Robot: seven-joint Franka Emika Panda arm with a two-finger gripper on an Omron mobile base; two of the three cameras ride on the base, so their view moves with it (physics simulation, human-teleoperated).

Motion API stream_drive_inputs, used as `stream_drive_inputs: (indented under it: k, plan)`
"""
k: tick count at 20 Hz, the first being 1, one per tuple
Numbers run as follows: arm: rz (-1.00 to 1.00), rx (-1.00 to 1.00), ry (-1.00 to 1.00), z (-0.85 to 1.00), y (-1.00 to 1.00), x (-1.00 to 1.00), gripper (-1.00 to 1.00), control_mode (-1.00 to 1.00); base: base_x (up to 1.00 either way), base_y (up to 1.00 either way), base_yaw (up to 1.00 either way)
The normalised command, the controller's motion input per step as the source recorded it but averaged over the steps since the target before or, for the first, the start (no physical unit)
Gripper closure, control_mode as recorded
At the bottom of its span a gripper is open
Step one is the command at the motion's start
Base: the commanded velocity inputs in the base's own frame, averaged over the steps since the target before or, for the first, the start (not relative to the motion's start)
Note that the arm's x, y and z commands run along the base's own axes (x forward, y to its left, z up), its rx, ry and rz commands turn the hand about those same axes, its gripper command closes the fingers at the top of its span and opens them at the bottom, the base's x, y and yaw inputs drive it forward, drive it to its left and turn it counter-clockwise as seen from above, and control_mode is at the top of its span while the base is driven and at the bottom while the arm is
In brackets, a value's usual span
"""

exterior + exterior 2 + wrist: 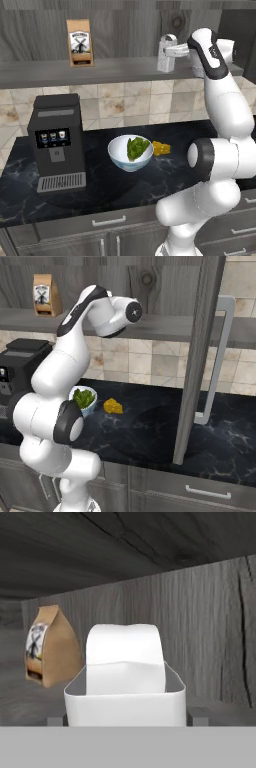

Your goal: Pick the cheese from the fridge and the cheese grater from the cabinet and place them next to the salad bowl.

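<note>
The cabinet [125, 30] spans the top of both base views, its long shelf [100, 70] running under a wood-grain back wall. Below it the dark marbled counter [100, 185] stretches across. In the right base view an open dark door [197, 356] with a pale bar handle [217, 361] stands at 3 o'clock.

The arm rises in the left base view from 5 o'clock up to 1 o'clock, where its hand reaches onto the shelf. A black coffee machine [55, 142] sits on the counter at 9 o'clock.

The bowl [130, 152], white with green leaves, stands near the counter's middle. The cheese [161, 148] lies just beside it, toward 3 o'clock, on the counter.

A brown bag [80, 42] stands upright on the shelf at 11 o'clock, well apart from the hand.

The grater [167, 54] stands upright on the shelf at 1 o'clock, right at the gripper [176, 51]. In the hand view the grater [125, 682] sits at 6 o'clock between the two fingertips [199, 716], its loop handle rising toward the centre, with the bag [50, 646] at 9 o'clock. The tips flank the grater's sides closely; whether they are clenched on it I cannot tell.
</note>
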Motion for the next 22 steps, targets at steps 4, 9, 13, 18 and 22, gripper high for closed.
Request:
stream_drive_inputs:
  k: [4, 9, 13, 18, 22]
  plan:
    - [-0.11, 0.0, 0.0, 0.39, 0.0, -0.52, 1.0, -1.0, 0.0, 0.0, 0.0]
    - [-0.11, -0.03, 0.0, 0.15, -0.01, -0.52, 1.0, -1.0, 0.0, 0.0, 0.0]
    - [-0.09, -0.08, 0.0, -0.01, -0.13, -0.58, 1.0, -1.0, 0.0, 0.0, 0.0]
    - [-0.08, -0.05, 0.0, -0.03, -0.15, -0.65, 1.0, -1.0, 0.0, 0.0, 0.0]
    - [-0.1, 0.0, 0.0, 0.0, -0.06, -0.78, 1.0, -1.0, 0.0, 0.0, 0.0]
